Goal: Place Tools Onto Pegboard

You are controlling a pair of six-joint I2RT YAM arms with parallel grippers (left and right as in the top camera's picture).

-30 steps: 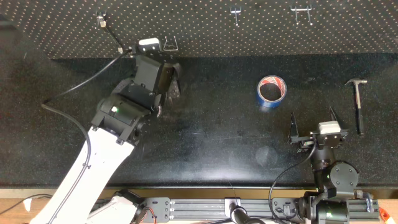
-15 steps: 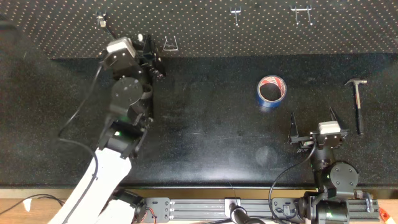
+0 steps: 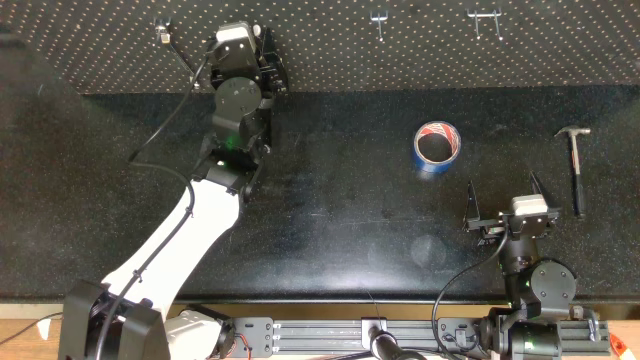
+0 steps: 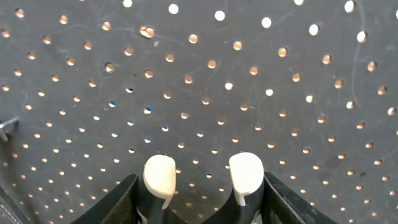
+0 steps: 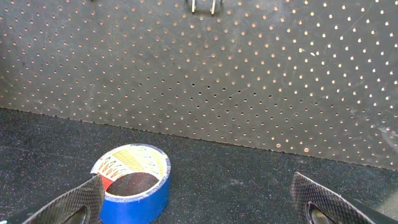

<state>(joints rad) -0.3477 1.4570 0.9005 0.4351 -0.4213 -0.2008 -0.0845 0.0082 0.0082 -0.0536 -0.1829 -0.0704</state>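
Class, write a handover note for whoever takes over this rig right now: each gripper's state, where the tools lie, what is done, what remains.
Left gripper: open, empty, up against the pegboard.
Right gripper: open, empty, near its base.
Tape roll and hammer: both on the table, near the right arm.
Done: one slim dark tool hung.
Left: hang both on the hooks.

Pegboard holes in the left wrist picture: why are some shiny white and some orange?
Left wrist view: the pegboard is close; many nearer holes at the top right shine white, many farther ones dull orange, probably uneven light. Top view: all look evenly pale.
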